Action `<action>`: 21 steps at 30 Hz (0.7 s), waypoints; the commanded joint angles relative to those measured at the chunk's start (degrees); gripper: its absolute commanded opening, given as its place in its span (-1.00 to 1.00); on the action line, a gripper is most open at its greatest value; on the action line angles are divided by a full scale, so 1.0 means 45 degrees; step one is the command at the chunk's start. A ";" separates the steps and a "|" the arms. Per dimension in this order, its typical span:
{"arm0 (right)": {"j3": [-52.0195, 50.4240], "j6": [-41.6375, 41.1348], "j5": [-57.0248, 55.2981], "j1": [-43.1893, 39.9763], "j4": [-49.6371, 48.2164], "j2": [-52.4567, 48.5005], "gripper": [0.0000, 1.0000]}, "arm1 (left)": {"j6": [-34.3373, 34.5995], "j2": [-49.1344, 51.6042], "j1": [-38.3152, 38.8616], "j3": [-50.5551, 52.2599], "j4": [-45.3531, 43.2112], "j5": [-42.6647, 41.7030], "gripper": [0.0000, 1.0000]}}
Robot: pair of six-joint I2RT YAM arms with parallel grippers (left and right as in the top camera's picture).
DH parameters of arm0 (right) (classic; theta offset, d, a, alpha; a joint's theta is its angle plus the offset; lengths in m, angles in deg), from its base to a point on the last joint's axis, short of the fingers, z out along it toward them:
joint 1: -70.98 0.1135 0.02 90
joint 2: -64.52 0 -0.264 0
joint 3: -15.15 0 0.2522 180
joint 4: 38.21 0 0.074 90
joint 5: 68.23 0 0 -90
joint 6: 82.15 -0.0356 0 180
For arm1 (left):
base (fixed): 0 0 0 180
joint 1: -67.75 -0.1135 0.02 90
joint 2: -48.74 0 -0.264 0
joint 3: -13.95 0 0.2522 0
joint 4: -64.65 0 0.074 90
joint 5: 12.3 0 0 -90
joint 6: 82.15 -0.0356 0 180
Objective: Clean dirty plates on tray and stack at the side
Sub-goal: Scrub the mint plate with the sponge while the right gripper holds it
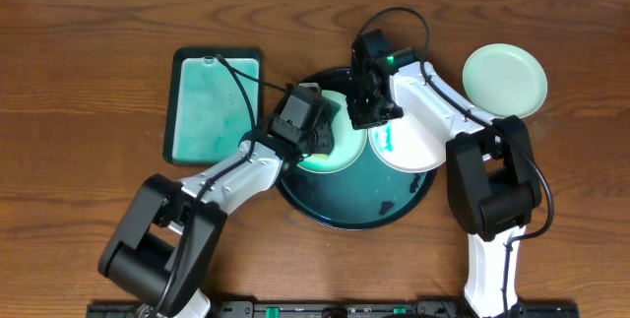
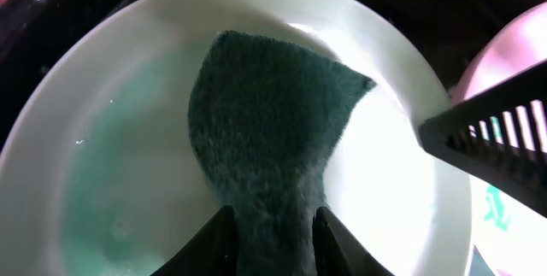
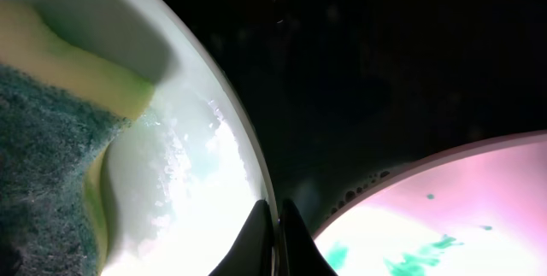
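Observation:
A pale mint plate [image 1: 335, 151] lies in the round dark tray [image 1: 345, 198]. My left gripper [image 2: 273, 212] is closing on a dark green sponge [image 2: 273, 114] that rests on this plate [image 2: 111, 148]. On the plate's right rim [image 3: 248, 152] my right gripper [image 3: 275, 216] is pinched shut. It shows as a black ribbed finger [image 2: 496, 131] in the left wrist view. A white plate [image 1: 411, 143] with teal smears leans on the tray's right side, next to the mint one. Off the tray, at the back right, sits another mint plate [image 1: 504, 80].
A rectangular teal tray [image 1: 212, 106] with wet soapy film stands left of the round tray. Both arms cross over the round tray's back half. Bare wooden table [image 1: 89, 82] surrounds everything.

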 commanded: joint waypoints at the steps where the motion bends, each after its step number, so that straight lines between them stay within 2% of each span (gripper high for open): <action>1: 0.0165 -0.0107 -0.0301 -0.0102 0.0024 -0.0044 -0.98 | -0.0165 0.0622 0.0029 0.0024 -0.0039 0.0073 -0.42; 4: 0.0165 -0.0107 -0.0301 -0.0102 0.0029 -0.0044 -0.98 | -0.0165 0.0865 0.0029 0.0024 -0.0063 0.0073 -0.63; 6: 0.0165 -0.0107 -0.0296 -0.0102 0.0024 -0.0044 -0.98 | -0.0165 0.0903 0.0029 0.0024 -0.0049 0.0073 -0.85; 9: 0.0165 -0.0107 -0.0301 -0.0102 0.0019 -0.0044 -0.98 | -0.0160 0.0889 0.0015 0.0024 -0.0053 0.0374 -0.86; 16: 0.0165 -0.0063 -0.0306 -0.0112 0.0185 -0.0044 -0.98 | 0.0170 0.0340 -0.0801 0.0024 0.0923 0.3395 -0.86; 21: 0.0165 -0.0068 -0.0301 -0.0112 0.0141 -0.0044 -0.98 | -0.0602 -0.0291 -0.1389 0.0024 0.1083 0.4129 -0.86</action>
